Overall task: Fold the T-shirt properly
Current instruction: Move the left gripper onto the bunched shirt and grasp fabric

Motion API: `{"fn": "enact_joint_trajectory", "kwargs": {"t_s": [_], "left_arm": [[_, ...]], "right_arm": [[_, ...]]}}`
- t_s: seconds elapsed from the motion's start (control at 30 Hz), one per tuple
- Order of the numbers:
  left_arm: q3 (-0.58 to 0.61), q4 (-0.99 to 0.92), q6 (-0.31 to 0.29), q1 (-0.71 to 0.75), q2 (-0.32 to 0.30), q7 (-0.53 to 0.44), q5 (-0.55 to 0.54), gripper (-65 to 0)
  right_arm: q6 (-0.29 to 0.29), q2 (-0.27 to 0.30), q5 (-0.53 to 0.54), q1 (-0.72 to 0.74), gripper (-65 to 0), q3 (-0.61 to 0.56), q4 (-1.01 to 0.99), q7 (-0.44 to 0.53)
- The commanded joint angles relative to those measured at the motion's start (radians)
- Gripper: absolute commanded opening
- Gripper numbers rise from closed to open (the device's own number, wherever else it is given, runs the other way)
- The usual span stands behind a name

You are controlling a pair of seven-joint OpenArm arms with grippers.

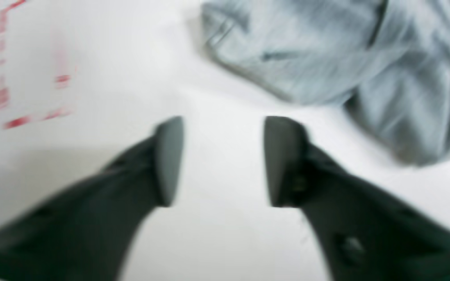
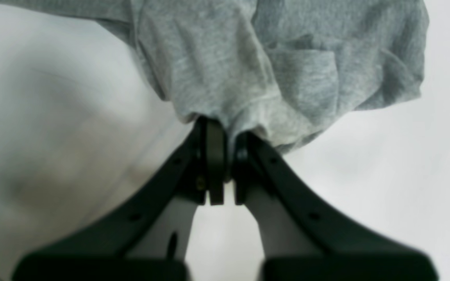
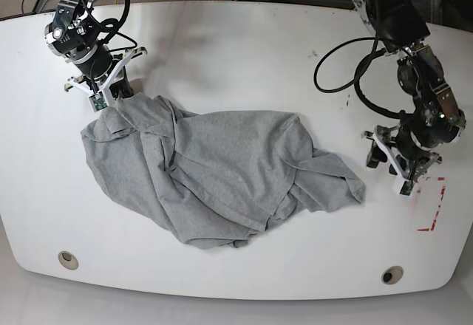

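So we're looking at one big heather-grey cotton T-shirt (image 3: 222, 177) lying in a rumpled heap across the middle of the white rounded table (image 3: 244, 52); honestly it's nowhere near folded; the fabric is bunched and twisted, layers flopped over each other, no flat panel anywhere, and we can't make out any print on it from here (it may just be face down or buried in the creases).

Our right gripper (image 2: 225, 140) has its jaws pressed together on a puckered bit of the shirt's edge, which the right wrist view shows nice and clear; in the base view that's the corner of the heap nearest the table's far left. Our left gripper (image 1: 223, 160) is about half open with nothing between the fingers, just bare table under it; the cloth sits just beyond its tips, near but not touching; the wrist view there is pretty blurry, so we wouldn't swear to much more.

Our take on progress: basically at the start; the shirt needs to be pulled out flat before any real fold can happen, so spreading, smoothing, sleeves in and the final fold all look left to do.

Counts: one T-shirt; two grippers, one pinching and one empty; one table; one set of red tape marks (image 3: 434, 207) by the table's right edge; two small round holes in the tabletop (image 3: 68, 259) near the front edge.
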Motion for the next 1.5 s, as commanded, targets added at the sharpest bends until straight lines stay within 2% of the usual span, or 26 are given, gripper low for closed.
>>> {"fn": "enact_joint_trajectory", "kwargs": {"t_s": [0.0,0.27,0.43,0.57,0.63,0.77,1.03,1.23,1.4,1.47], "left_arm": [[0.03,-0.012,-0.002,-0.044,0.025,-0.021,-0.019,-27.2],[0.126,-0.056,-0.002,-0.098,0.112,-0.027,-0.015,-26.9],[0.181,-0.135,-0.002,-0.129,0.14,-0.102,-0.013,-26.9],[0.245,-0.218,0.105,-0.129,0.14,-0.205,-0.016,-26.8],[0.279,-0.265,0.131,-0.133,0.14,-0.239,-0.016,-26.8],[0.323,-0.353,0.145,-0.152,0.138,-0.309,-0.015,-26.8],[0.379,-0.498,0.214,-0.156,0.135,-0.429,-0.013,-26.8],[0.428,-0.523,0.24,-0.156,0.109,-0.446,-0.013,-26.8],[0.435,-0.523,0.235,-0.15,0.106,-0.446,-0.013,-27.2],[0.435,-0.521,0.235,-0.15,0.092,-0.441,-0.013,-30.1]], "right_arm": [[0.0,-0.002,0.02,0.003,-63.7,0.004,0.016,0.017],[0.0,-0.006,0.02,0.003,-63.7,0.002,0.016,0.017],[0.0,-0.006,0.02,0.003,-63.7,0.002,0.016,0.017],[0.0,-0.006,0.02,0.003,-63.7,0.002,0.016,0.017],[0.0,-0.006,0.02,0.003,-63.7,0.002,0.016,0.017],[0.0,-0.006,0.02,0.003,-63.7,0.002,0.017,0.017],[0.0,-0.006,0.023,0.003,-63.7,0.002,0.016,0.017],[0.0,-0.006,0.023,0.003,-63.7,0.002,0.016,0.017],[0.0,-0.006,0.023,0.003,-63.7,0.002,0.016,0.017],[0.0,-0.006,0.023,0.003,-63.7,0.004,0.016,0.017]]}}
